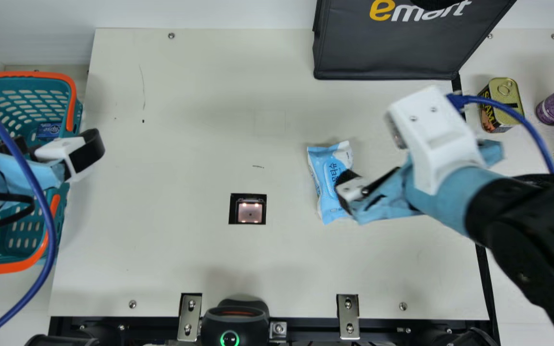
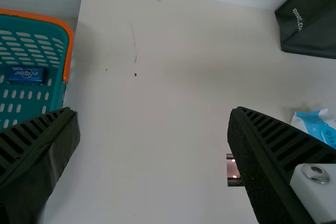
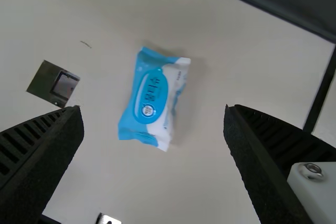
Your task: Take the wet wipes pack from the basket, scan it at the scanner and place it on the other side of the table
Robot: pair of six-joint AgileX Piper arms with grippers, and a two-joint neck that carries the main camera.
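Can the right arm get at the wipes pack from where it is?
Probably yes: the right gripper hangs open over the wipes pack, which lies flat on the table with nothing on it. The left gripper is off by the basket, out of the way.

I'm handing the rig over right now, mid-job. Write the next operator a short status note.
Left claw: open, empty, by the table-side edge of the basket.
Right claw: open, empty, over the wipes pack.
Pack: flat on the table, to the right of the scanner window, the side away from the basket.
Done: pack is out of the basket and lies across the table.
Left: the pictures don't show whether it scanned; I'd confirm that, then probably grip the pack with the right claw and pick it up.
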